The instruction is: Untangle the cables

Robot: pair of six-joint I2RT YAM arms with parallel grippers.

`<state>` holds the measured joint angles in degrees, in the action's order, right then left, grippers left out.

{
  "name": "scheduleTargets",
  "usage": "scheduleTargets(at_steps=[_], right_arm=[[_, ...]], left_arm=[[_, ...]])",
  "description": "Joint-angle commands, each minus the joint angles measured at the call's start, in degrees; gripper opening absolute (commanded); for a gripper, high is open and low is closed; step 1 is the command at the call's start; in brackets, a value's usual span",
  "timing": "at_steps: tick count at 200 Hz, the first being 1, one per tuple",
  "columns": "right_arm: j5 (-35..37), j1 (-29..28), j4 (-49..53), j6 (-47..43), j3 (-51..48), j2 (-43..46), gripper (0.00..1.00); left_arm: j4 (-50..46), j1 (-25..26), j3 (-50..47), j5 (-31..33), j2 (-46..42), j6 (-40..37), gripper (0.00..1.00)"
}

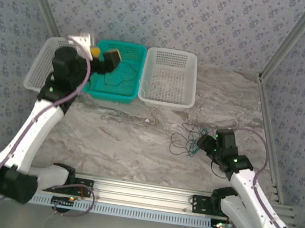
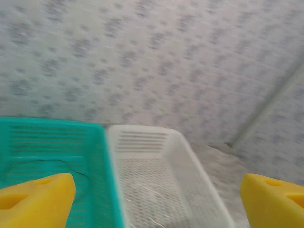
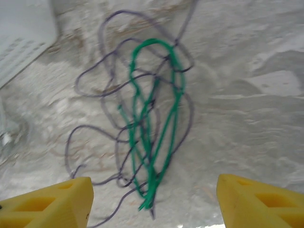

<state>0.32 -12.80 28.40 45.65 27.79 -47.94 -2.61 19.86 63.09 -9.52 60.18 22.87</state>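
- Green + dark grey cables (image 1: 187,139) (image 3: 152,118) tangled in a loose heap on marble table (image 1: 109,136), right of centre, a little in front of white basket (image 1: 169,76).
- Right gripper (image 1: 208,145) (image 3: 154,204) just beside heap, jaws part open, nothing held.
- Left gripper (image 1: 105,55) (image 2: 156,204) over teal basket (image 1: 109,95) (image 2: 95,142), jaws wide, empty.
- Thin dark wire (image 1: 118,77) (image 2: 57,162) inside teal basket.

cables (image 3: 152,118) blurred, white basket (image 2: 142,142) cropped

Three baskets across the upper frame: one teal basket (image 1: 112,94), two white baskets (image 1: 37,71) (image 1: 169,77). One cable tangle (image 3: 154,123), strand count unclear.
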Motion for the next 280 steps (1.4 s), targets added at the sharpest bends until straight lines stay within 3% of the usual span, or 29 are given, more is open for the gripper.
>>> scheduleTargets(at_steps=[1, 28, 57, 72, 95, 118, 146, 160, 180, 207, 241, 280], right_arm=[[-6.46, 4.45, -5.16, -0.57, 1.37, -6.35, 0.72], [-12.35, 5.64, -12.30, -2.80, 3.20, -16.42, 0.72], [-13.69, 3.88, -17.64, -1.79, 3.55, -21.89, 0.69], [-13.31, 2.73, -19.94, -0.84, 2.77, -23.25, 0.59], [-10.82, 1.33, -20.54, -0.77, 1.66, -24.19, 0.32], [-8.71, 0.08, -20.43, -1.83, 0.95, -23.91, 0.30], [-8.84, -0.76, -20.17, -3.35, 0.97, -23.68, 0.10], [-9.11, -1.36, -20.40, -4.03, 0.98, -22.01, 0.05], [-4.95, -5.66, -19.03, -8.54, 2.67, -17.13, 0.01], [3.39, -16.50, -17.48, -18.55, 5.14, -7.02, 0.00], [-0.67, -22.30, -19.00, -23.42, 6.15, 0.97, 0.00], [-7.50, -28.07, -20.95, -25.26, 9.76, -0.02, 0.00]], left_arm=[[3.07, 8.60, -9.52, 2.61, -6.73, 2.32, 0.89], [-1.28, 16.57, -17.80, 8.50, -15.86, 5.20, 0.89], [-7.66, 18.55, -22.51, 10.66, -22.57, 6.83, 0.88], [-10.84, 18.55, -23.86, 11.71, -24.67, 7.01, 0.88], [-11.51, 18.55, -26.57, 12.29, -27.01, 7.86, 0.88], [-10.77, 18.55, -28.26, 12.21, -27.92, 8.65, 0.88], [-10.30, 18.55, -28.66, 12.17, -27.86, 8.44, 0.88], [-10.38, 18.55, -28.68, 12.34, -27.85, 8.07, 0.88], [-10.63, 18.55, -28.72, 12.34, -28.08, 8.15, 0.88], [-9.79, 18.55, -28.32, 11.11, -28.63, 9.58, 0.88], [-7.24, 18.53, -26.10, 6.11, -27.60, 10.93, 0.88], [-1.78, 18.55, -24.94, -3.20, -21.91, 9.74, 0.85]])
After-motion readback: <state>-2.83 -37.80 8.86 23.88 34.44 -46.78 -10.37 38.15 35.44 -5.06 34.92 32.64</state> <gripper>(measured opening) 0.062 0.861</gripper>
